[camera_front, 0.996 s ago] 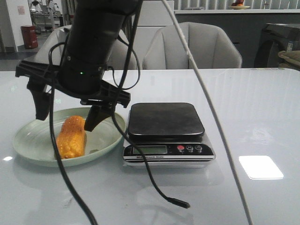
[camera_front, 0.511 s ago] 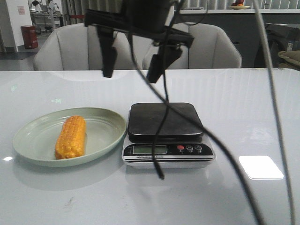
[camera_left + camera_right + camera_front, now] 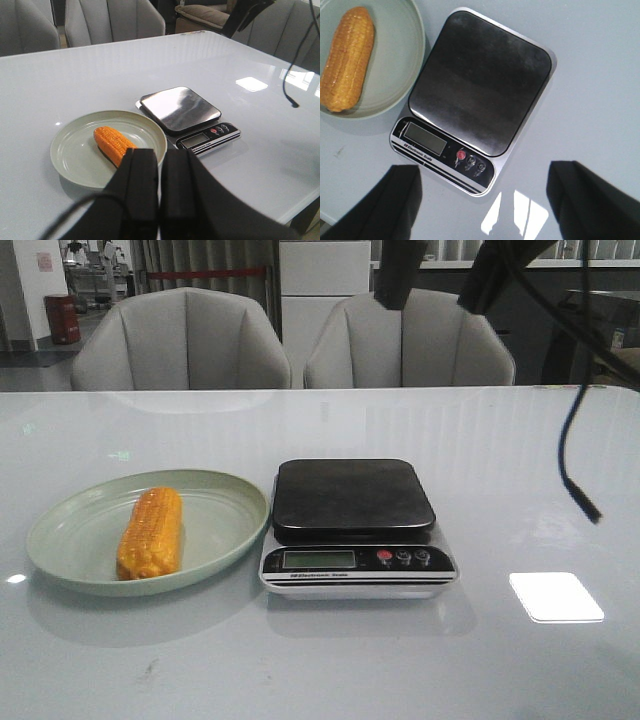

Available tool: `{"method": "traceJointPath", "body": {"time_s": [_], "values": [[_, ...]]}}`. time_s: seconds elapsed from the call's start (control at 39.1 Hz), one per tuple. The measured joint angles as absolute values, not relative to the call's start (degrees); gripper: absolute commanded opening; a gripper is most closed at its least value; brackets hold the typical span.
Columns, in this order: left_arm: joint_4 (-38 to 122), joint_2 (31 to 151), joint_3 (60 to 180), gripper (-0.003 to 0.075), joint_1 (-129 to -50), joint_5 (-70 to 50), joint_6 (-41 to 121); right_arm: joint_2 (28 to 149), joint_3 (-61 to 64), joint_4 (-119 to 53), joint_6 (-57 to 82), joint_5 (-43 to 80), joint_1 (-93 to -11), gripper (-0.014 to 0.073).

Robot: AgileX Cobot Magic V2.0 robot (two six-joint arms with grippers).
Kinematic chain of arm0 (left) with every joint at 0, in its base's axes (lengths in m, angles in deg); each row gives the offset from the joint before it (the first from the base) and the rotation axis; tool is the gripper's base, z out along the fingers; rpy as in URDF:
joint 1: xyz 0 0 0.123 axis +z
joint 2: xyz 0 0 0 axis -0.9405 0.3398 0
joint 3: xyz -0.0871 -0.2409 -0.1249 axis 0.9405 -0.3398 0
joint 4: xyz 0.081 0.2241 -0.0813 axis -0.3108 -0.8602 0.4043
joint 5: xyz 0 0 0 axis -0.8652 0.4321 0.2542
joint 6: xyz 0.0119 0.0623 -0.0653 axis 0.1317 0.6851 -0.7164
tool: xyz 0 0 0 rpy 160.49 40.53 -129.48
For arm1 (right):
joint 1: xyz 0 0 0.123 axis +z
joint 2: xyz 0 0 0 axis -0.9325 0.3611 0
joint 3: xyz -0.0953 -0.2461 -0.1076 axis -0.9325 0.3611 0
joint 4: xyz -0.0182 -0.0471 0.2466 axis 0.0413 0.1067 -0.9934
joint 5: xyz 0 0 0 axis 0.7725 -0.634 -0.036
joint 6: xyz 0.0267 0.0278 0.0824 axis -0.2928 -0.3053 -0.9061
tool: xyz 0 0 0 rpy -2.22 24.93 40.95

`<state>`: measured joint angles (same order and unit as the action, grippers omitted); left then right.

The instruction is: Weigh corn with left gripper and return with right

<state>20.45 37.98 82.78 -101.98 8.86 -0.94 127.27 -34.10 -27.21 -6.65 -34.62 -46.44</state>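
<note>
Cropping right end effector [image 3: 440, 275] fingertips.

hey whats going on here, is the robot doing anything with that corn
Nothing is being held right now. The corn lies on the pale green plate, beside the kitchen scale, whose platform carries nothing. The right gripper hangs above the scale with its fingers spread wide and nothing between them. The left gripper sits off to the side with its fingers pressed together, also carrying nothing.
</note>
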Motion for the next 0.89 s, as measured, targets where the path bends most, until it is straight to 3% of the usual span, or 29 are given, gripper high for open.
{"method": "traceJointPath", "body": {"time_s": [0.89], "values": [[20.5,38.0,82.8,0.0113,-102.0,8.9,-0.9,60.1,29.4,-27.2,-5.1,8.8,-46.4,0.0609]]}}
